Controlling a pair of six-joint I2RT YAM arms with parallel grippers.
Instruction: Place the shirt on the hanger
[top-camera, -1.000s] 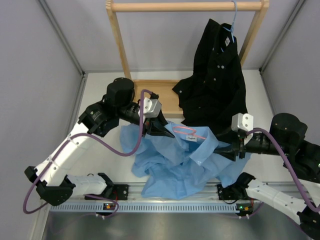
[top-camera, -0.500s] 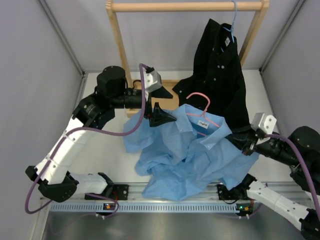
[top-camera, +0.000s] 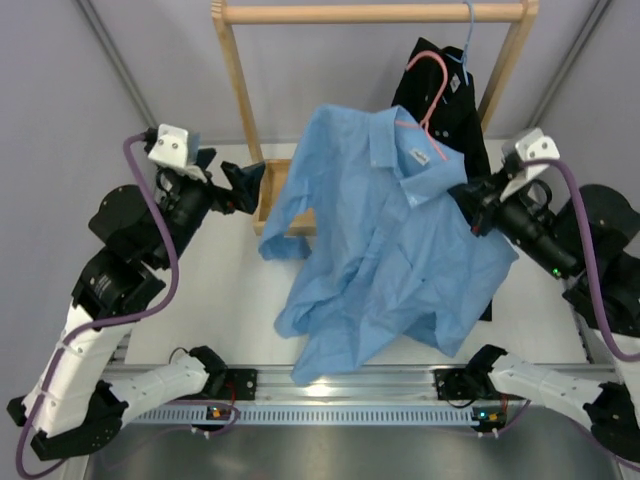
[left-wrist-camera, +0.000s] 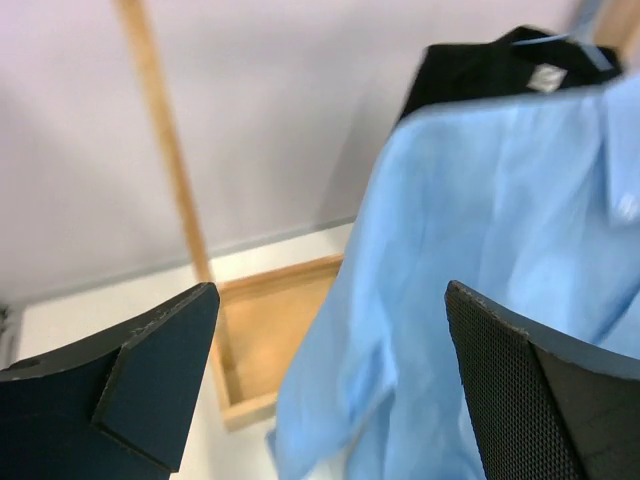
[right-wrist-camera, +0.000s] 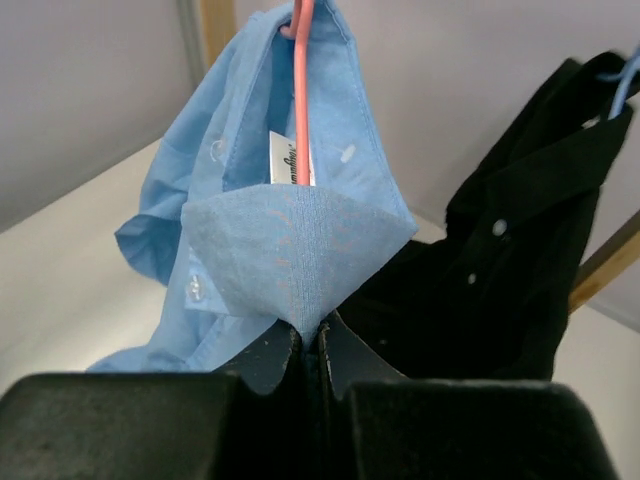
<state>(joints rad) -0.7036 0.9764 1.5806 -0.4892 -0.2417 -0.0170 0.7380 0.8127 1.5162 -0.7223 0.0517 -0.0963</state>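
The shirt is up in the air, hanging over the middle of the white worktop. Its lower hem droops toward the near edge, and whether it brushes the surface I cannot tell. The right hand has it: the wrist view shows the fingers pressed together on a fold of blue cloth at the shoulder, right beside the collar.

The pink hanger is inside the neck. One wire runs down past the white label, and the hook pokes out above the collar, in front of the black shirt and below the wooden rail. That black shirt hangs from the rail on a pale blue hanger over the far right corner.

Over at the far left, the left hand is spread wide and holds nothing. It is just beside the rack's left post, with a blue sleeve a little off to its side. The rack's wooden base sits at the far edge of the worktop. Plain grey walls close in on three sides.
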